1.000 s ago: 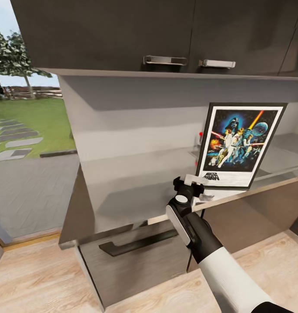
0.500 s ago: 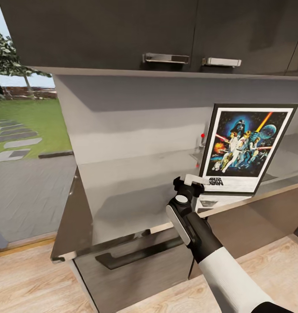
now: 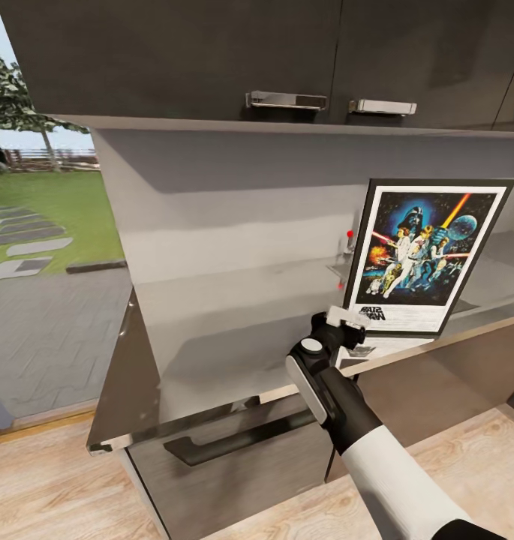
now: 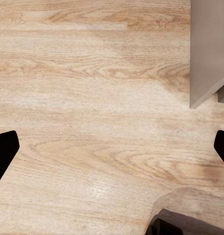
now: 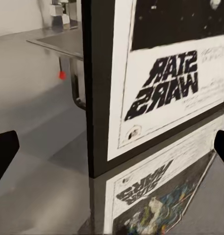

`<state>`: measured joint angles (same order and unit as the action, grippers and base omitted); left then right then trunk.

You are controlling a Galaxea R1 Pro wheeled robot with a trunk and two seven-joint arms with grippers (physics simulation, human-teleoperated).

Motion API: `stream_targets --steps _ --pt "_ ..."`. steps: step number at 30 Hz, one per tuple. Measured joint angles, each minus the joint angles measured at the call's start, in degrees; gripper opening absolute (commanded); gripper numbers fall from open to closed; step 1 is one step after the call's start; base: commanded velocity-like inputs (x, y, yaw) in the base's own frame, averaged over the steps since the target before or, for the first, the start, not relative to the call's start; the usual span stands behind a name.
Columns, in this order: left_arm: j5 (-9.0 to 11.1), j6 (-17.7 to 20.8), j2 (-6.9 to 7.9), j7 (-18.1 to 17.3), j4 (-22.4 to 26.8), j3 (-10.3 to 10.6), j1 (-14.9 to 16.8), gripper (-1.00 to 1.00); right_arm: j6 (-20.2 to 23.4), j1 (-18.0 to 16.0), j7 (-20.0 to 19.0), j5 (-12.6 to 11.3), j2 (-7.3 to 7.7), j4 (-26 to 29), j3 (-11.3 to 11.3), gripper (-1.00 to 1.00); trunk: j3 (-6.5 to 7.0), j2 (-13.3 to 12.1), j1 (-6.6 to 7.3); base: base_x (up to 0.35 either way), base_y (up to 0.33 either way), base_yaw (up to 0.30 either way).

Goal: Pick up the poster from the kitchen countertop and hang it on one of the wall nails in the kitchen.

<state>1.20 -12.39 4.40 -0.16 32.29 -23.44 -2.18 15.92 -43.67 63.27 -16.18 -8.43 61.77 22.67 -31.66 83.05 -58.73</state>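
Poster (image 3: 425, 255) stands upright on the grey surface (image 3: 226, 330) in the head view, its lower left corner right at the right claw (image 3: 347, 321), which reaches in from below; whether that claw pinches the frame I cannot tell. Seen from the right wrist, the black frame edge (image 5: 96, 98) sits between spread finger tips, the sink (image 5: 60, 41) behind it. In the left wrist view, the left claw (image 4: 112, 152) hangs spread above the wood floor (image 4: 92, 98). A corner-only grip could let the panel pivot, topple or slide.

Upper cabinets (image 3: 211, 52) cap room above countertop (image 3: 234, 330).
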Motion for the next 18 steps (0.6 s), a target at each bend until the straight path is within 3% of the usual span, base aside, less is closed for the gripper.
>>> stream_targets --steps 5,18 --pt "0.00 0.00 0.00 0.00 -0.03 0.02 0.00 1.00 0.04 -0.20 3.54 -0.08 -0.07 -0.89 -0.03 1.00 0.00 0.00 0.00 0.000 0.000 0.000" --pt "0.00 0.00 0.00 0.00 0.00 0.00 0.00 1.00 0.15 -0.56 4.55 -0.10 -0.11 -1.14 -0.04 1.00 0.00 0.00 0.00 0.000 0.000 0.000"
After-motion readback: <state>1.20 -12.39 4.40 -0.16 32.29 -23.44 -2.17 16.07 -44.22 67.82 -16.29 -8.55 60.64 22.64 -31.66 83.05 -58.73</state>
